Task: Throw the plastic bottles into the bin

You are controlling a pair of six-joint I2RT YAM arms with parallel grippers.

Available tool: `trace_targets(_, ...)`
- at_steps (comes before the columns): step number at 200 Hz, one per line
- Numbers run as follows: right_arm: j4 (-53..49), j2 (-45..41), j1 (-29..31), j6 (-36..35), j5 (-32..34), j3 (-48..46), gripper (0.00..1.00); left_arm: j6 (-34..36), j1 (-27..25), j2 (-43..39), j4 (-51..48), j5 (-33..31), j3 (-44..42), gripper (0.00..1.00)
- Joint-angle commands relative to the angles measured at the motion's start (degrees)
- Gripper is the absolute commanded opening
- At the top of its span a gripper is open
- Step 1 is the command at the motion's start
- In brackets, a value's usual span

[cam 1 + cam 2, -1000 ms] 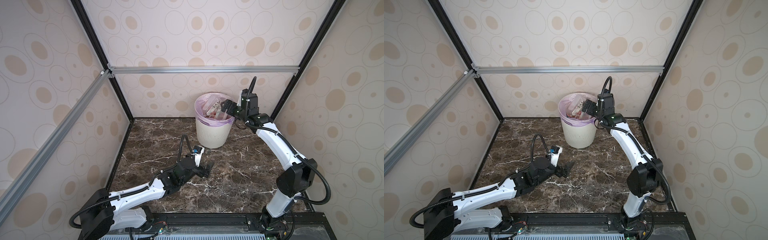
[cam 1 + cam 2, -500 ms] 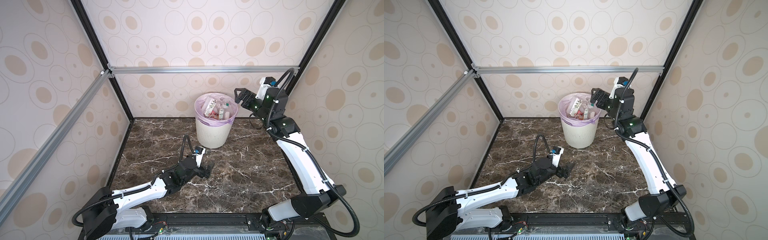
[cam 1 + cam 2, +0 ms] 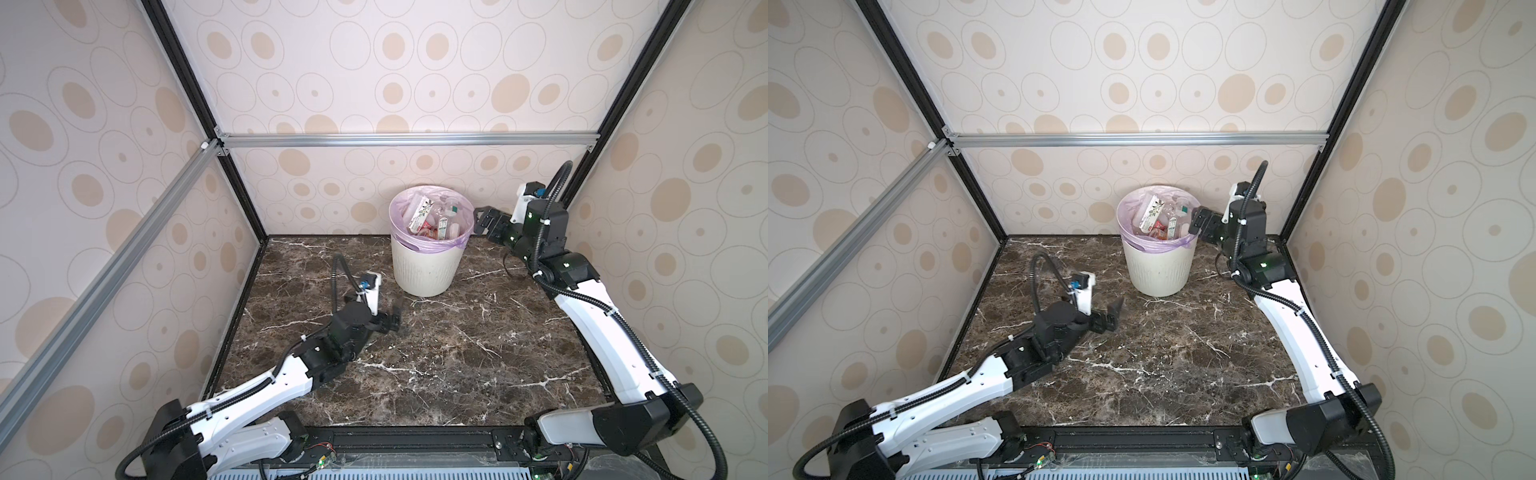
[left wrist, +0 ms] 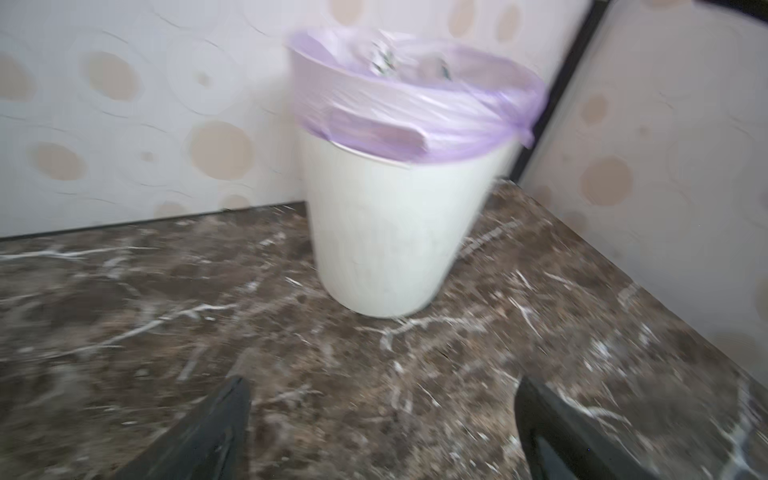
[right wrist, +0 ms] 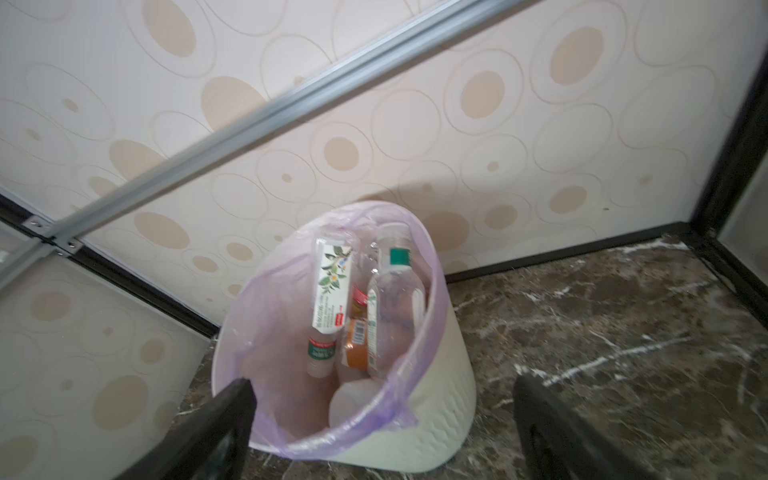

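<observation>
the fingers (image 5: pixel 216 432) of the right gripper (image 3: pixel 481 219) are spread as wide as they go, and nothing is held between them. the same is seen at the left gripper (image 3: pixel 395 319): its fingers (image 4: pixel 208 432) are wide apart and empty.

the right gripper is seen up in the air just beside the rim of the bin (image 3: pixel 424 266), on the side by the right wall (image 3: pixel 685 208), and it is pointed at the bin's mouth. the rim does not look touched. the left gripper is seen well up over the table (image 3: pixel 457 353), well apart from the bin, with the bin ahead of its fingers. so the right arm is by far the nearer one to the bin.

the plastic bottles (image 3: pixel 419 215) are found inside the bin, packed together. most are stood on end or leaned, so their long sides run from the bin's bottom up to its mouth. a white-label bottle (image 5: pixel 332 286) is leaned at the top of the pile.

no bottle is seen on the table in any view, so the job is judged to be done or nearly done, and no new grab looks needed.

some spots are hidden: the table behind the bin, the table under both arms, and the bottom of the bin. the left wrist view is blurred. the bottles in the bin cannot be counted.
</observation>
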Motion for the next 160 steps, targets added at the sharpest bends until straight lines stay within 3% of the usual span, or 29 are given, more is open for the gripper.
trace_targets(1, 0.61, -5.25, -2.83, -1.27, 5.1, -9.58, 0.99, 1.87, 6.64, -6.31, 0.28, -12.73, -0.67, 0.99)
trace_targets(16, 2.5, -8.77, -3.48, -2.89, 9.01, -17.07, 0.99, 2.83, 12.22, -10.51, 4.13, -13.73, -4.9, 0.99)
trace_targets(35, 3.93, -11.63, -3.91, -5.23, 14.73, -24.85, 0.99, 6.11, 15.02, -13.32, 12.16, -21.24, -11.54, 0.99)
trace_targets(50, 4.25, -12.61, -4.36, -5.25, 18.07, -29.34, 1.0, 8.58, 17.64, -13.21, 18.18, -26.76, -17.43, 0.99)
trace_targets(72, 8.19, -13.86, -4.62, -5.6, 19.78, -36.87, 1.0, 10.83, 23.28, -10.41, 30.22, -28.68, -27.02, 0.99)
trace_targets(84, 11.43, -14.19, -4.63, -6.07, 21.29, -40.96, 1.0, 9.92, 27.65, -8.15, 35.74, -25.02, -31.39, 0.99)
trace_targets(99, 16.89, -14.29, -4.62, -7.82, 23.3, -46.0, 0.99, 8.59, 34.25, -3.29, 48.37, -15.97, -37.8, 0.99)
trace_targets(114, 22.09, -14.15, -4.61, -9.41, 25.68, -50.33, 1.0, 5.71, 39.2, 3.48, 55.48, -11.75, -39.29, 0.99)
trace_targets(147, 34.48, -12.92, -4.63, -13.26, 29.08, -57.51, 1.0, 8.32, 40.65, 19.11, 64.15, -4.69, -35.16, 0.99)
trace_targets(160, 39.36, -11.59, -4.63, -14.56, 30.65, -59.45, 1.0, 9.39, 40.52, 20.68, 57.54, -2.12, -30.86, 0.99)
